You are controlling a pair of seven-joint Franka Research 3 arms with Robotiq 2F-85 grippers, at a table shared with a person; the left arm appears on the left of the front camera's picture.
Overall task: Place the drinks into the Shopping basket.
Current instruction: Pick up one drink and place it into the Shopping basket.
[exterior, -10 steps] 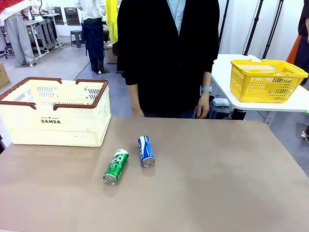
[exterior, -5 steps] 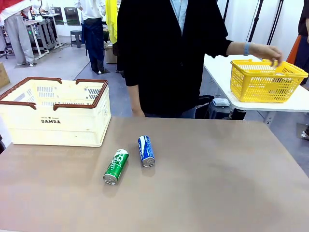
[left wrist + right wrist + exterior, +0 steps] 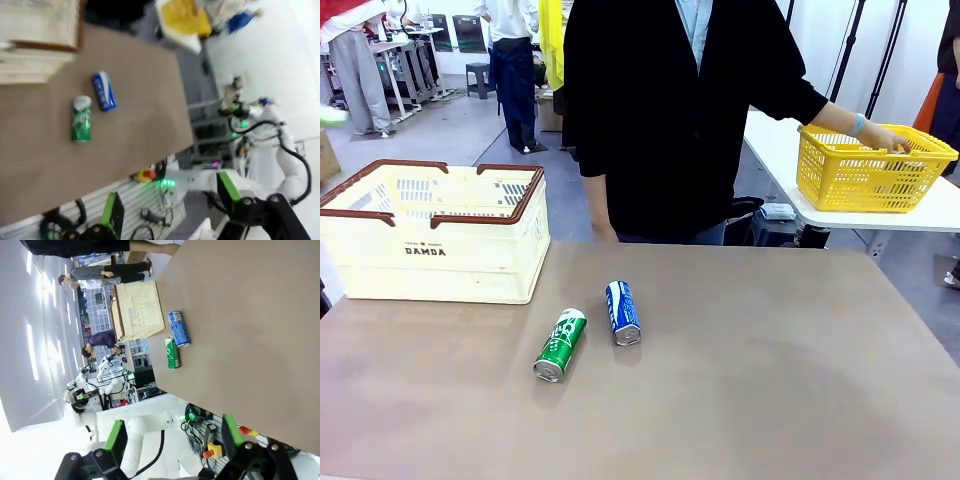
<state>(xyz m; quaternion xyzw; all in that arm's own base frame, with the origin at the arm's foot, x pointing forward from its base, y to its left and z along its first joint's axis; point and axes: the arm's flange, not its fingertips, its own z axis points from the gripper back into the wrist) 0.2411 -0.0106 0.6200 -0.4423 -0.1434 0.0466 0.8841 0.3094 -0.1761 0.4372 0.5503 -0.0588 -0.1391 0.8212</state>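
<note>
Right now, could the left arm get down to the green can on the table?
Probably yes. The green can lies on its side on bare table, apart from the blue can and the Shopping basket, with nothing over it. The left gripper is open and empty.

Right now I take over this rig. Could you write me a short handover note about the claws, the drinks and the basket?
Left claw: open, empty.
Right claw: open, empty.
Green can and blue-and-white can lie on their sides on the table, close together, not touching, near the Shopping basket's right corner.
The person's hand is at the yellow mesh basket.
Done: no can lifted yet.
Left: both cans into the Shopping basket.
</note>
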